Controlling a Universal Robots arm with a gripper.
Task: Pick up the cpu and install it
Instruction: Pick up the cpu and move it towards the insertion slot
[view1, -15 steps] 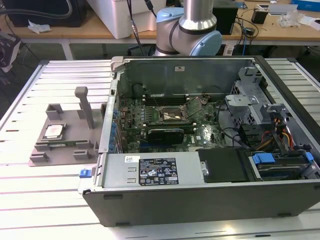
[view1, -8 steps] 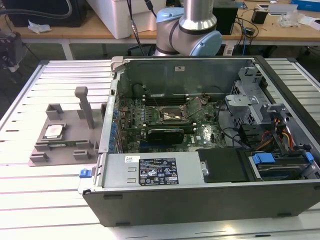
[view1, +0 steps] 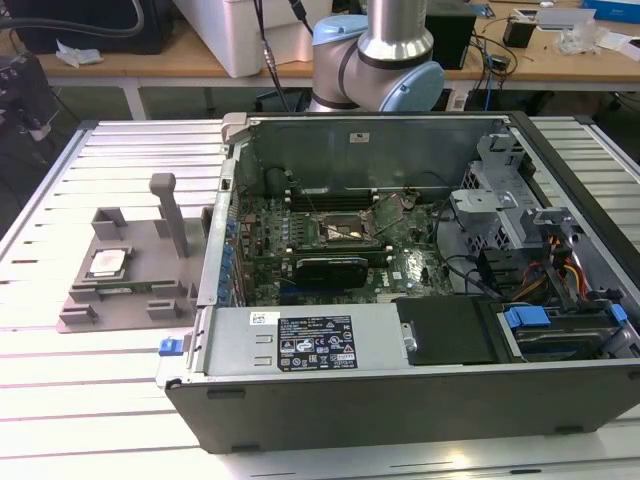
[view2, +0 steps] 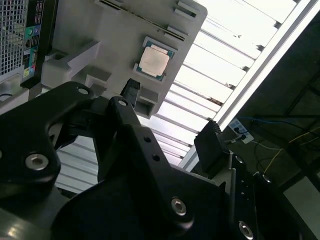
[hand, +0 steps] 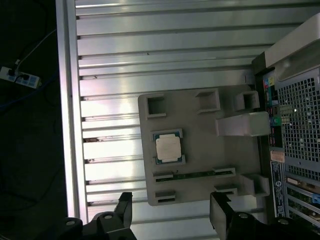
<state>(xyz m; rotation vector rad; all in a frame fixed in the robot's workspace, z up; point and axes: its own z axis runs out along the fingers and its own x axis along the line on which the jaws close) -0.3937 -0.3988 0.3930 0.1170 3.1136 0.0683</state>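
Observation:
The cpu, a small square chip with a shiny silver top, lies flat in a recess of the grey fixture on the exterior view's left. In both wrist views it shows from above. My gripper hangs well above the fixture, open, its two black fingers spread apart with nothing between them. In the second wrist view the gripper sits off to one side of the chip, not over it. The black metal-framed socket lies on the motherboard inside the open computer case.
A thin green memory stick rests in a slot of the fixture beside the cpu. A tall grey post rises from the fixture. A black expansion card sits just below the socket. Cables and drive bays crowd the case's right side.

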